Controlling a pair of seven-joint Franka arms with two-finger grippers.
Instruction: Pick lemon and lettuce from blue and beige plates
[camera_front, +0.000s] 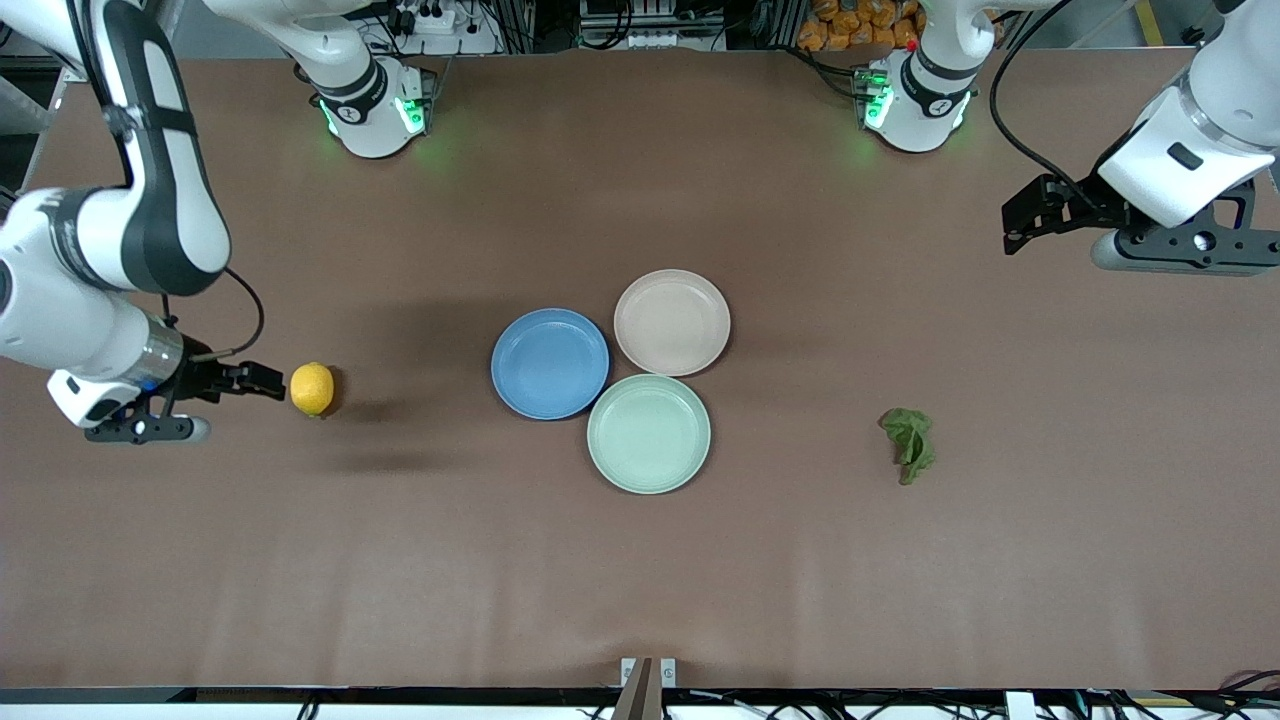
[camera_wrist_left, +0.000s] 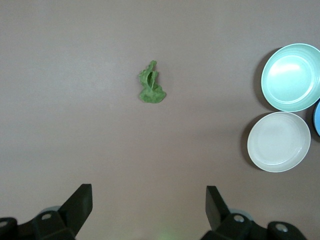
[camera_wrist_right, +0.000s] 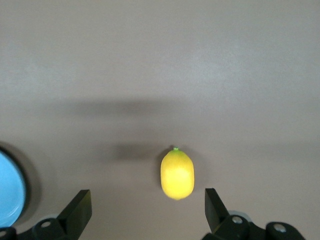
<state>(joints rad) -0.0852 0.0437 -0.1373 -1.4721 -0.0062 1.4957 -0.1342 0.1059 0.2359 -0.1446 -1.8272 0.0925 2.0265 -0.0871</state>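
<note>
The lemon (camera_front: 312, 388) lies on the bare brown table toward the right arm's end, off the plates. It also shows in the right wrist view (camera_wrist_right: 176, 174). My right gripper (camera_front: 258, 381) is open and empty, well above the table and the lemon (camera_wrist_right: 147, 197). The lettuce (camera_front: 909, 443) lies on the table toward the left arm's end, and shows in the left wrist view (camera_wrist_left: 151, 85). My left gripper (camera_front: 1025, 225) is open and empty, high over bare table (camera_wrist_left: 148, 192). The blue plate (camera_front: 550, 363) and the beige plate (camera_front: 672, 322) are empty.
A mint-green plate (camera_front: 649, 433), also empty, touches both plates and lies nearer the front camera. The three plates sit together mid-table. The arms' bases (camera_front: 375, 105) stand along the table's back edge.
</note>
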